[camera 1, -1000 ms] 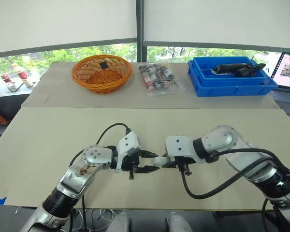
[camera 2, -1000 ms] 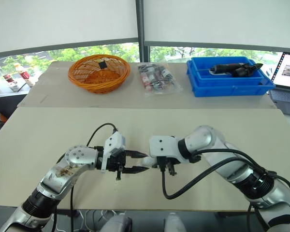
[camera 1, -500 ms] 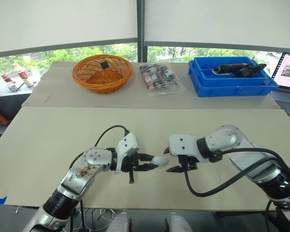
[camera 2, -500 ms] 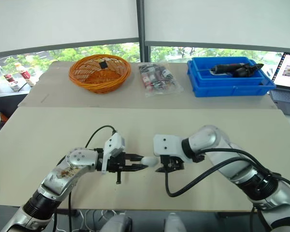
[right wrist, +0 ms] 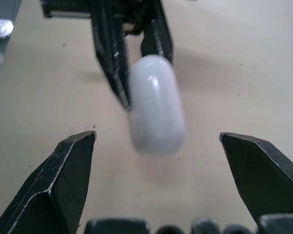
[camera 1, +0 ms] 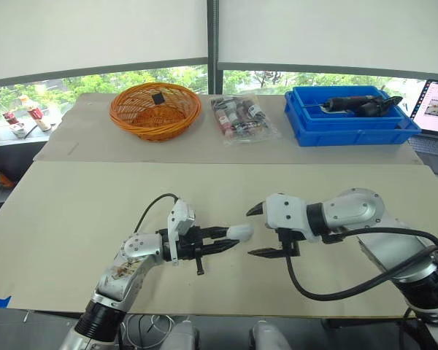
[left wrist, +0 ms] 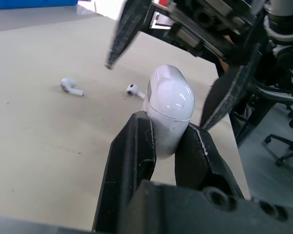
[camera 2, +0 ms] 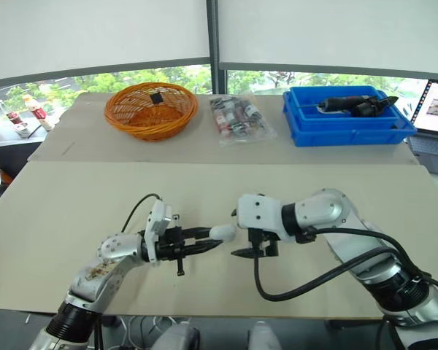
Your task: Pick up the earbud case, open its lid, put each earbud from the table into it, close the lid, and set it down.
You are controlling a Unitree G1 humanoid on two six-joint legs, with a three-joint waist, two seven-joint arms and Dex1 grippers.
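Earbud case (camera 1: 239, 232) in mid-air above the beige table (camera 1: 73, 211), pinched at its lower body between the two black fingers (left wrist: 132, 156) of the left gripper (camera 1: 228, 238). The rounded lid end sticks out free of the grip and points at the right gripper (camera 1: 251, 232), which hangs just beyond the case with its fingers (right wrist: 63, 165) spread wide, one to either side of the case's line and touching nothing.

The hold looks deliberate. With the grip on the base and the lid end bare, the other arm has room to work the lid. The seam around the case reads as shut, so the opening step appears not yet done.

Two white earbuds (left wrist: 72, 87) (left wrist: 135, 89) lie on the table below and past the case, near each other but apart, both waiting to go in. Keeping the case raised close to them would shorten the trip for each bud.

Far beyond the case, along the back of the table, sit an orange wicker basket (camera 1: 154, 109), a clear bag of small packets (camera 1: 241, 117) and a blue crate (camera 1: 350, 117) with a dark tool in it, none of them part of the job.

The risk, as I judge it, is the glossy shell slipping in the pinch when the lid is pried.
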